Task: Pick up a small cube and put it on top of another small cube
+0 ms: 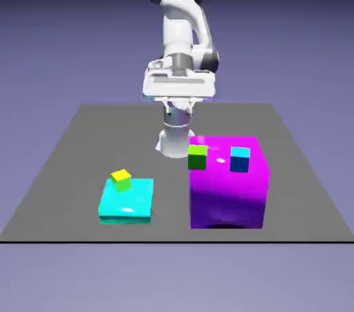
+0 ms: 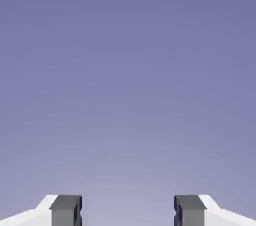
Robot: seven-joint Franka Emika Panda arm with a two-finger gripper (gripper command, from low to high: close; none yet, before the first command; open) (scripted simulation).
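A small yellow-green cube [image 1: 121,180] with a yellowish top sits on a flat cyan slab [image 1: 135,207] at the exterior view's left. On a tall magenta block [image 1: 228,196] rest a green cube [image 1: 198,157] and a blue cube [image 1: 240,159]. The arm's white hand [image 1: 178,84] hangs high above the table's far side, well away from all the cubes. In the hand view my gripper [image 2: 127,212] is open, with only the plain backdrop between its two grey fingertips [image 2: 65,210]. No cube shows in the hand view.
The grey table [image 1: 69,158] carries the cyan slab front left and the magenta block front right, with a gap between them. The robot's base [image 1: 176,139] stands just behind the magenta block.
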